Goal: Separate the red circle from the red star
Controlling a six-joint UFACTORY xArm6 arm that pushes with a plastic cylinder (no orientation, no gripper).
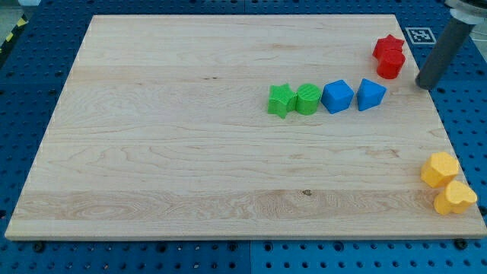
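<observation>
The red star [389,44] sits near the board's top right corner. The red circle [390,65] lies just below it, touching it. My rod comes down from the view's top right, and my tip [424,84] rests on the board's right edge, a short way right of and slightly below the red circle, not touching it.
A row of blocks lies left of my tip: green star [281,100], green circle [308,99], blue cube [337,97], blue triangle-like block [370,94]. Two yellow blocks [440,169] [455,198] sit at the lower right edge. The wooden board [190,152] lies on a blue pegboard.
</observation>
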